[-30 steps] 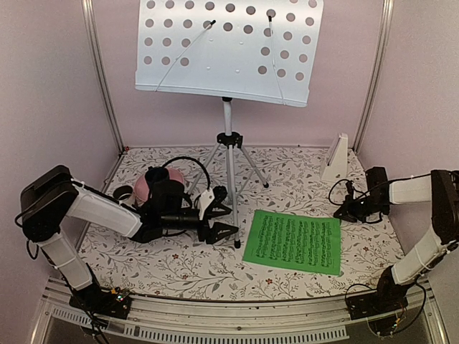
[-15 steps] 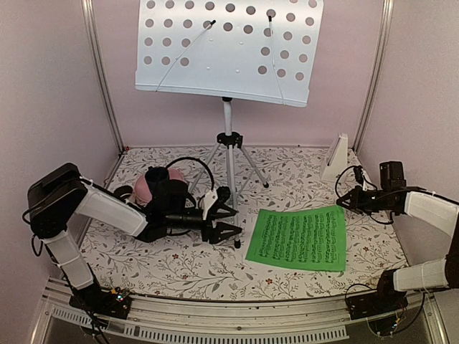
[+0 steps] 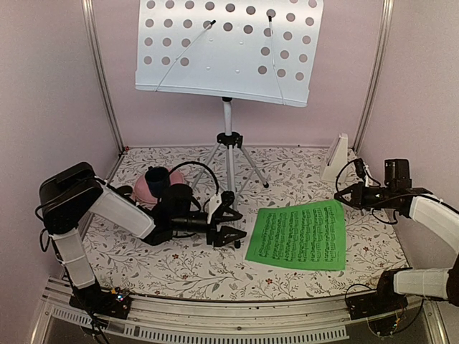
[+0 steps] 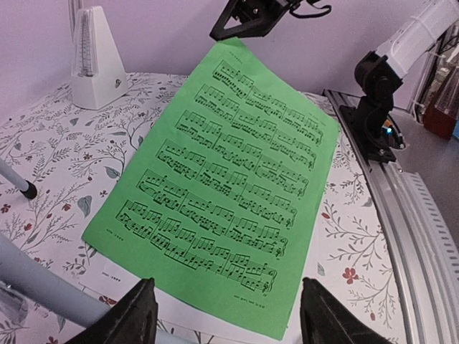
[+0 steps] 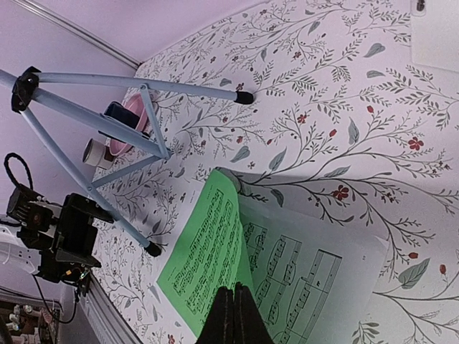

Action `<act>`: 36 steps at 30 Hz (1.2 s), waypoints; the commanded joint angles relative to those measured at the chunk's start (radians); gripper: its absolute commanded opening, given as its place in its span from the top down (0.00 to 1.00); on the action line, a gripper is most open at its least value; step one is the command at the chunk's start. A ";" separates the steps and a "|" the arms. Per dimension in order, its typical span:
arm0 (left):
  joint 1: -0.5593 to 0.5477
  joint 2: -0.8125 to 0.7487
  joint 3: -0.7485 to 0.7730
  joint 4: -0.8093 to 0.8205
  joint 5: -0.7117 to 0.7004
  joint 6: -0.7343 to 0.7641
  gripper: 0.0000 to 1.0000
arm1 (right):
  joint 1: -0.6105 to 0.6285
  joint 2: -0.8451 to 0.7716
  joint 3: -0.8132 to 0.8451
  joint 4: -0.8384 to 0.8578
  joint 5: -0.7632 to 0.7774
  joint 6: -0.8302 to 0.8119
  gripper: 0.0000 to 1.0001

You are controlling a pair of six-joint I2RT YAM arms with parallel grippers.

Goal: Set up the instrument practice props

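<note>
A pale grey music stand [image 3: 228, 140] rises on three thin legs at the back of a floral-patterned table [image 3: 179, 265]. Its wide desk, punched with rows of round holes, tilts towards the viewer with nothing resting on it. A small white pyramid-shaped metronome [image 3: 336, 158] stands upright in the far right corner, well apart from the stand.

A bright green sheet [image 3: 297, 235] printed with black lines of music lies on the table, to the right of the stand's front leg. Its far right corner is lifted, pinched between the closed fingers of the right gripper [image 3: 343, 195]. Under it lies a white sheet [image 5: 315, 276] of music, showing where the green one is raised.

The left gripper [image 3: 240, 225] sits low just beside the green sheet's left edge, fingers spread wide and holding nothing.

Behind the left arm, a dark blue cup [image 3: 156, 178] sits on a pink plate [image 3: 143, 188].
</note>
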 commanded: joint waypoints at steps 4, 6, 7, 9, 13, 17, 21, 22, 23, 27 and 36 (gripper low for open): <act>0.004 0.021 0.010 0.056 -0.032 0.001 0.31 | 0.013 -0.045 0.037 -0.004 -0.028 0.001 1.00; 0.004 0.018 0.008 0.058 -0.032 -0.003 0.31 | 0.012 -0.054 0.037 0.000 -0.029 0.006 1.00; 0.003 0.017 0.006 0.060 -0.032 -0.004 0.31 | 0.013 -0.059 0.037 0.002 -0.031 0.007 1.00; 0.003 0.016 0.005 0.066 -0.033 -0.006 0.31 | 0.014 -0.065 0.043 0.001 -0.033 0.007 1.00; 0.002 0.012 0.012 0.059 -0.027 0.010 0.31 | 0.017 -0.080 0.060 -0.012 -0.038 -0.006 1.00; -0.006 0.016 0.095 -0.079 0.034 0.081 0.29 | 0.032 -0.121 0.072 -0.022 -0.033 -0.035 1.00; -0.009 0.025 0.236 -0.303 0.065 0.177 0.23 | 0.078 -0.171 0.089 -0.006 -0.027 -0.074 1.00; -0.008 0.028 0.273 -0.357 0.076 0.197 0.21 | 0.094 -0.175 0.099 -0.011 -0.028 -0.083 1.00; -0.008 0.031 0.301 -0.396 0.086 0.218 0.18 | 0.111 -0.175 0.111 -0.023 -0.024 -0.105 1.00; -0.008 0.035 0.368 -0.465 0.075 0.259 0.01 | 0.218 -0.172 0.184 -0.095 0.036 -0.188 1.00; -0.013 -0.042 0.371 -0.491 0.015 0.300 0.02 | 0.320 -0.211 0.280 -0.201 0.126 -0.281 1.00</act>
